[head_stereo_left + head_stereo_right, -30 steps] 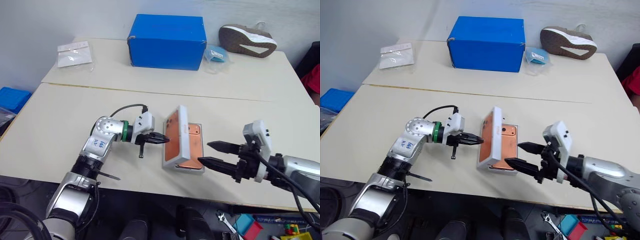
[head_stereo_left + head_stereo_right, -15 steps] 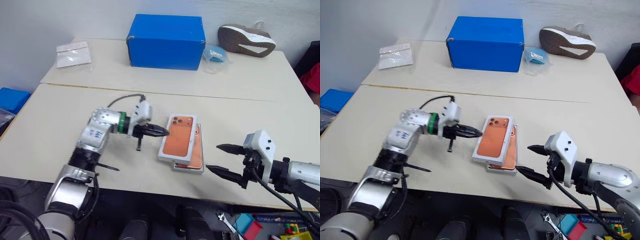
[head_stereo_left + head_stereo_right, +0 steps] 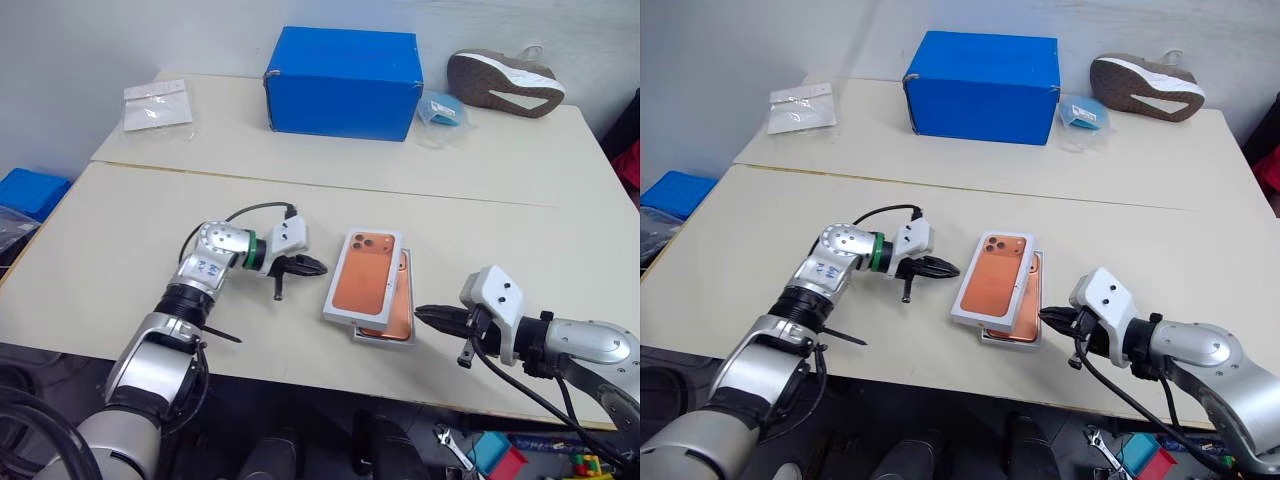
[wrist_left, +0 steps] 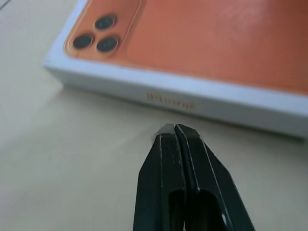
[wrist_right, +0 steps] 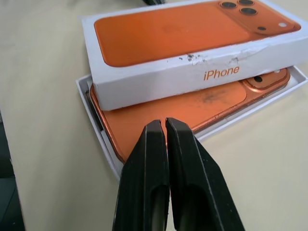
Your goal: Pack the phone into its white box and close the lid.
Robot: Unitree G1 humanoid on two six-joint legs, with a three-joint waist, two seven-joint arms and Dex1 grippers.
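The lid (image 3: pixel 365 275), white with an orange phone printed on top, lies flat but askew over the white box (image 3: pixel 385 340). It is shifted left, so the box's right side stays uncovered. There the orange phone (image 5: pixel 192 108) lies in the box, camera block showing. My left gripper (image 3: pixel 318 267) is shut, its tips just left of the lid's side and close to the table; the left wrist view shows a small gap to the lid (image 4: pixel 192 91). The right gripper (image 3: pixel 420 313) is shut and empty, its tips by the box's near right corner.
A big blue box (image 3: pixel 343 82), a shoe (image 3: pixel 505 82), a small blue packet (image 3: pixel 440 108) and a clear plastic bag (image 3: pixel 157 104) lie on the far table. The table's front edge runs just below my right gripper.
The lid stood tilted on its long edge and has dropped flat onto the box, askew. My right gripper went from wide open to shut and sank a little. The left gripper stayed shut.
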